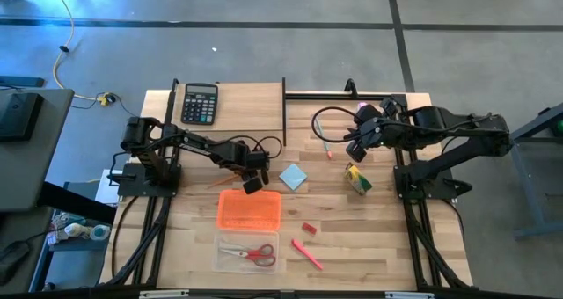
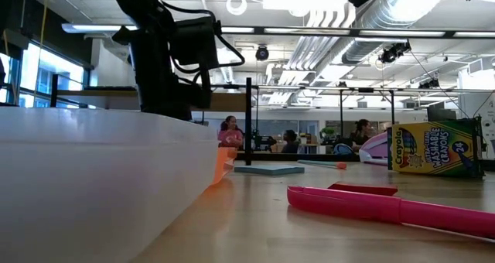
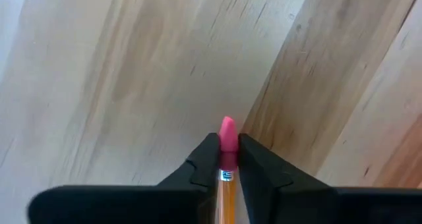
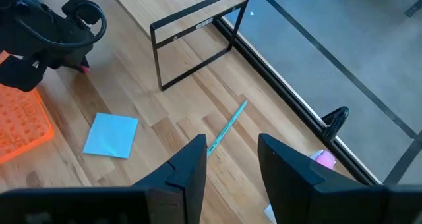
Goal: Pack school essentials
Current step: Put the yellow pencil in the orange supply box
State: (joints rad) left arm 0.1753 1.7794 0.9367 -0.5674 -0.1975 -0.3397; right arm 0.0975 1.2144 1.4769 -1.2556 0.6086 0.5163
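Observation:
My left gripper (image 1: 254, 182) stands just beyond the orange tray (image 1: 249, 208) and is shut on an orange pencil (image 1: 222, 184) with a pink eraser tip (image 3: 227, 130). My right gripper (image 4: 229, 159) is open above the table, near a teal pencil (image 4: 227, 126) lying flat. The light-blue notepad (image 1: 293, 177), yellow-green crayon box (image 1: 357, 179), red eraser (image 1: 309, 229) and pink pen (image 1: 306, 253) all lie on the table. The red-handled scissors (image 1: 257, 253) lie in a clear container (image 1: 225, 244). My left gripper pinches the orange pencil at its eraser end (image 3: 227, 159) between the two fingers. The pencil lies flat across the fingers, and its pink eraser tip sticks out on one side of them. The shaft (image 3: 226, 197) runs out to the other side. Whether the pencil touches the table does not show.
A black calculator (image 1: 200, 103) sits at the far left of the table, and a black wire frame (image 4: 198, 33) stands at the far edge. A pink object (image 4: 324, 159) lies by the crayon box (image 2: 437, 148). Bare wood shows between the notepad (image 4: 111, 134) and the teal pencil.

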